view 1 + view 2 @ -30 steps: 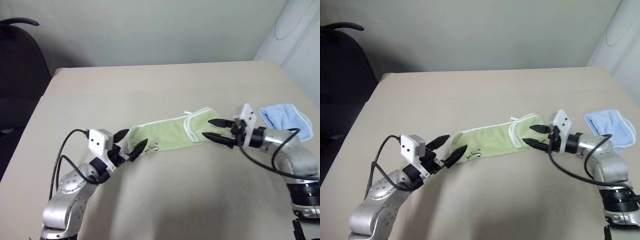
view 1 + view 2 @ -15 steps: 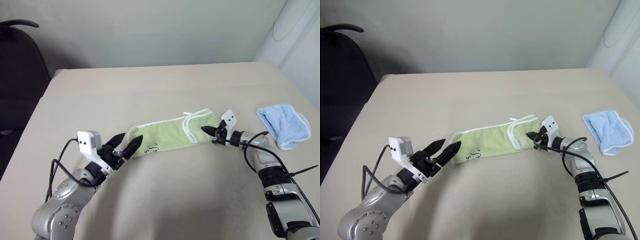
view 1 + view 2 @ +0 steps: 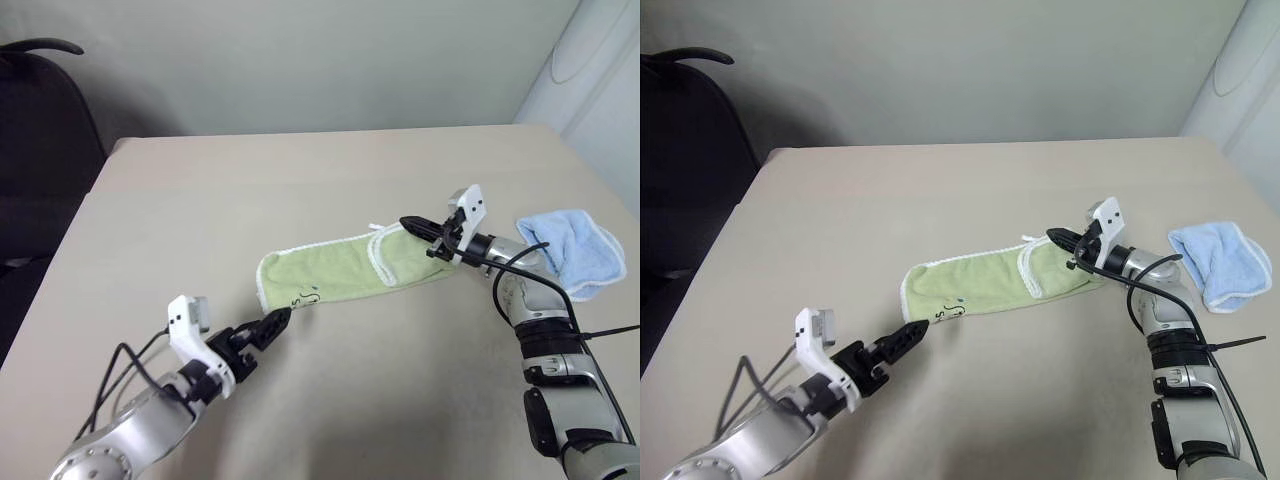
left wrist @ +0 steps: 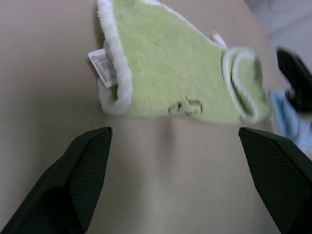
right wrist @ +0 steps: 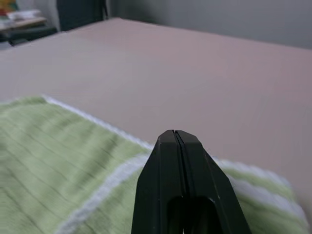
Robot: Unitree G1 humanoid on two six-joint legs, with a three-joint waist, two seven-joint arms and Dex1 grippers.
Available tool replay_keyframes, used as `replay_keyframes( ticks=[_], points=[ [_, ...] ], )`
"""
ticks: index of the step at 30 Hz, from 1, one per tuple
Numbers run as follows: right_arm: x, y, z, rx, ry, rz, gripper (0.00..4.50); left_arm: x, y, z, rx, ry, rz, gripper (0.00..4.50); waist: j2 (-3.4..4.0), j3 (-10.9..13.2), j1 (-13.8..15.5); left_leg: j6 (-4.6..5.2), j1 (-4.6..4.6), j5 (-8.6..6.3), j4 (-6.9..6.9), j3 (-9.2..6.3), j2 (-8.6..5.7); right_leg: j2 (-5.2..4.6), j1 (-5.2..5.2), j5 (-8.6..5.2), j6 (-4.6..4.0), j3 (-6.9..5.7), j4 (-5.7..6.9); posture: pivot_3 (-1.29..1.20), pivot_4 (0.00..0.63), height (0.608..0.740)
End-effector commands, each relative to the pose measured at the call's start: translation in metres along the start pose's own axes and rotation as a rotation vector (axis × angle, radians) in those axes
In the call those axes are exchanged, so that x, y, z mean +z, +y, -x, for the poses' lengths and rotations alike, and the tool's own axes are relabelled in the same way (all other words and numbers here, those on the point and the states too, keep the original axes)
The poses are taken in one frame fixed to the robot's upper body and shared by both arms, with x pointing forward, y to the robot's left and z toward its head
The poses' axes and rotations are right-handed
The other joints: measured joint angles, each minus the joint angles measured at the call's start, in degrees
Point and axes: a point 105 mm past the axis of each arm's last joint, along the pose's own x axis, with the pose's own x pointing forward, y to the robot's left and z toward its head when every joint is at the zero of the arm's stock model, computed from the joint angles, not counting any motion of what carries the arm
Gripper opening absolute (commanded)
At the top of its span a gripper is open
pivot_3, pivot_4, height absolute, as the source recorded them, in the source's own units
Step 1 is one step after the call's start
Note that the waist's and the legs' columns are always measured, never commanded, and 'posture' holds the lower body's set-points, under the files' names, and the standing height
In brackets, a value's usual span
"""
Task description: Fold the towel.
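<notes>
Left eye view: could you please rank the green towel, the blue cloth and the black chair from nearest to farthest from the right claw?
1. The green towel: directly under the shut right claw, at its folded end.
2. The blue cloth: on the table, beyond the claw's wrist.
3. The black chair: far across, past the table's opposite edge.

Your two head cameras look forward and down from above the beige table [image 3: 300, 180], side by side, sharing the whole tabletop and both arms. Your left wrist camera sits low and close, facing the light green terry towel with white edging [image 4: 170, 78] across bare table. Your right wrist camera looks level along its shut black fingers [image 5: 178, 170], close over that towel's edge.
</notes>
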Motion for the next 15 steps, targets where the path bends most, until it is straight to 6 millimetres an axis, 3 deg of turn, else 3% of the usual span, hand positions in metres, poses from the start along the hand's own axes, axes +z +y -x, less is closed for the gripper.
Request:
replay_keyframes(
  ticks=[1, 6, 13, 15],
  points=[
    [0.015, -0.001, 0.006, -0.007, -0.056, 0.016, 0.03, -0.002, -0.003, -0.012, 0.032, 0.022, 0.143, 4.50, 0.00, 0.0, 0.0, 0.00, 0.00, 0.00, 0.00, 0.00, 0.01, 0.00, 0.00, 0.00, 0.00, 0.00, -0.02, 0.00, 0.150, 0.740],
    [0.022, -0.003, 0.007, -0.041, -0.091, 0.015, 0.03, -0.015, 0.005, -0.044, 0.093, 0.101, 0.238, 4.50, 0.18, 0.0, 0.3, -0.03, 0.09, 0.02, -0.04, 0.04, -0.03, 0.01, 0.08, 0.00, -0.01, -0.04, 0.03, 0.00, 0.150, 0.740],
    [0.022, -0.003, 0.009, -0.070, -0.098, 0.015, 0.03, -0.008, 0.010, -0.072, 0.108, 0.086, 0.297, 4.50, 0.28, 0.0, 1.7, 0.08, 0.45, 0.06, -0.02, -0.01, -0.33, -0.07, 0.49, -0.01, -0.02, -0.09, 0.05, 0.00, 0.150, 0.740],
    [0.023, -0.003, 0.010, -0.074, -0.100, 0.017, 0.00, -0.008, 0.010, -0.074, 0.108, 0.088, 0.290, 4.13, 0.31, 0.0, 1.9, 0.08, 0.44, 0.07, -0.01, -0.01, -0.37, -0.09, 0.51, -0.01, -0.02, -0.09, 0.05, 0.00, 0.150, 0.740]
  ],
)
